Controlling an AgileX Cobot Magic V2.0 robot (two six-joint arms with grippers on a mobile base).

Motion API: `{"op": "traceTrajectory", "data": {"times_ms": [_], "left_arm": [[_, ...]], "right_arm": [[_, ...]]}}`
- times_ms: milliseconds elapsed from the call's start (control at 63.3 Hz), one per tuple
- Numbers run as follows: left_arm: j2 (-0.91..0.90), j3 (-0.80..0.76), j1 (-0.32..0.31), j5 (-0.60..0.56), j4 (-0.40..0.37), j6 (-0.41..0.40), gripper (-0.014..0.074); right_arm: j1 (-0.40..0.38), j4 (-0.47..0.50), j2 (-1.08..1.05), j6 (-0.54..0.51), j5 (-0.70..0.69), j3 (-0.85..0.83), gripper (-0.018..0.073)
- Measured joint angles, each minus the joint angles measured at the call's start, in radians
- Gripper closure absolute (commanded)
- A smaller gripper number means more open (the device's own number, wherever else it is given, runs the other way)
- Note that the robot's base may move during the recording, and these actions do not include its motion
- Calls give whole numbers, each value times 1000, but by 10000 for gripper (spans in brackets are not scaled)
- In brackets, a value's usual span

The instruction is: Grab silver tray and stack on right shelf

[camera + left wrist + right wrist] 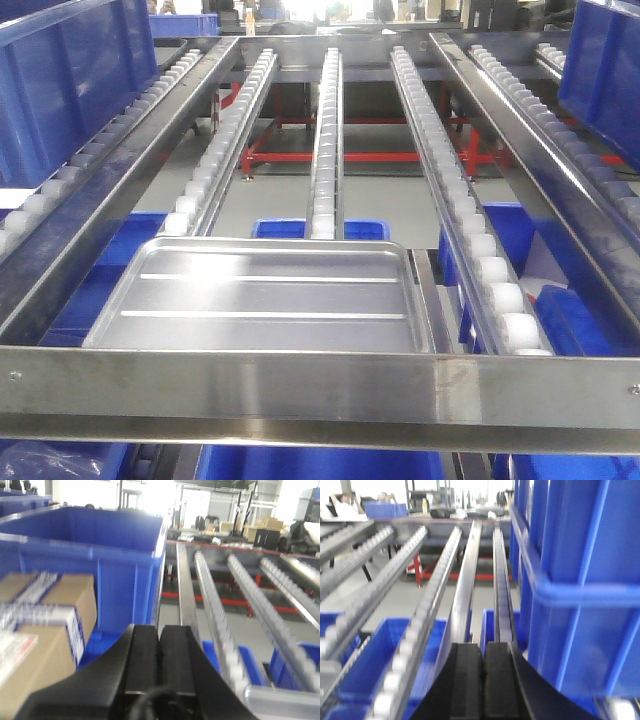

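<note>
Starting at the left, the left claw (160,652) shows its two black fingers pressed flat together with nothing between them. A tall blue bin (100,560) rises just to its left, and cardboard boxes (45,620) sit low in that corner. Over to the front view: the silver tray (265,300) lies flat on the steel shelf (100,225). Its near rim is just behind the front bar (320,388), and its two ribs run side to side. It rests on the white roller rails (325,130), left of the bay's middle. Small blue bins (320,462) sit underneath. Further right, one more roller rail (460,200) stands bare. On the right, the right claw (482,680) is clamped together too and empty, close beside a blue crate wall (580,580).
</note>
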Motion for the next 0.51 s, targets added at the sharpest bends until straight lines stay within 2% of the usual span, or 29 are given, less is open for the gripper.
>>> {"op": "traceTrajectory", "data": {"times_ms": [142, 237, 332, 426, 505], "left_arm": [[56, -250, 0, 185, 45, 0, 687], [165, -400, 0, 329, 45, 0, 687], [297, -527, 0, 412, 39, 0, 685], [432, -600, 0, 443, 37, 0, 647], [549, -654, 0, 508, 17, 0, 502]], "right_arm": [[0, 0, 10, 0, 16, -142, 502], [0, 1, 75, 0, 30, -250, 499], [0, 1, 169, 0, 55, -330, 488], [0, 1, 265, 0, 103, -377, 376], [0, 1, 332, 0, 149, -410, 246]]}}
